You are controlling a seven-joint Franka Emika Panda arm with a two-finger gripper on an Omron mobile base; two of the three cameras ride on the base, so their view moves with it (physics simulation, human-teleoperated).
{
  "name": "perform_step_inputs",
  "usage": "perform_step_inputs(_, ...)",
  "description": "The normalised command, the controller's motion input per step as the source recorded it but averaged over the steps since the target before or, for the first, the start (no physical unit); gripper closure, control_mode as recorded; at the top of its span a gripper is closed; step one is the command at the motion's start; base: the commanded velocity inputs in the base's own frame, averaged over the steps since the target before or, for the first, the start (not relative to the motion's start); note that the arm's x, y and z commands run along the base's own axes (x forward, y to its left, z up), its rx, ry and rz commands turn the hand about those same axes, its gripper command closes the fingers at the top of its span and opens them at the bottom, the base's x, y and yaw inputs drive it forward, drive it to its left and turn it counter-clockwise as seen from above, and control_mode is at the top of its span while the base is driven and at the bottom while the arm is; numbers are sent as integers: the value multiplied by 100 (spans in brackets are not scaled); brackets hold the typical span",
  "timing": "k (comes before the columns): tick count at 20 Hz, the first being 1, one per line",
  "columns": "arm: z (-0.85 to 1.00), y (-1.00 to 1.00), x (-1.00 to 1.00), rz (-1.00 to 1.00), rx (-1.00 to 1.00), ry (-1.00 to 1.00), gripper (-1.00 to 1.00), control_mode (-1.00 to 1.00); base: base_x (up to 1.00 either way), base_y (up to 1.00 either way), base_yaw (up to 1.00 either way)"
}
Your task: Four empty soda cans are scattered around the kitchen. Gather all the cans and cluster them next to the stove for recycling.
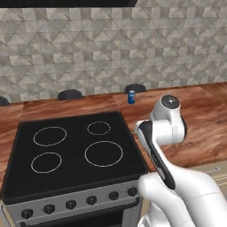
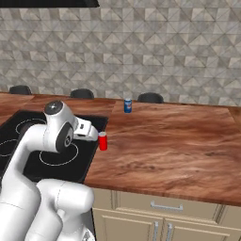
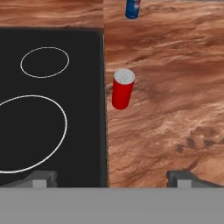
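Observation:
A red soda can (image 3: 122,89) stands upright on the reddish-brown countertop (image 3: 175,109), a finger's width right of the stove's (image 3: 52,109) black glass edge. My gripper (image 3: 112,179) hovers short of it, open, with nothing between its fingertips (image 3: 41,179). From the right base the same red can (image 2: 102,140) stands just right of my white hand. A blue soda can (image 3: 133,8) stands upright farther back on the counter, near the stove's far right corner, and shows as blue can (image 1: 131,97) and blue can (image 2: 127,105). The stove (image 1: 71,150) has four white rings and dark knobs.
Dark stool tops (image 2: 150,97) line the far side of the counter below the grey tiled wall (image 1: 111,48). Beige drawers (image 2: 164,205) sit under the counter's near edge. My arm (image 1: 164,133) blocks the counter right of the stove in the left base view.

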Motion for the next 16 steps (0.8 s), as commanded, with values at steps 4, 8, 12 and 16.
perform_step_inputs(4, 7, 0, 1, 0, 0, 12, -100, -100, 0, 0, 0)
perform_step_inputs(8, 0, 0, 3, 0, 0, 17, -100, -100, 0, 0, 0)
perform_step_inputs(12, 0, 0, 3, 0, 0, 14, -100, -100, 0, 0, 0)
perform_step_inputs(16, 0, -3, 0, 0, 0, 9, -100, -100, 0, 0, 0)
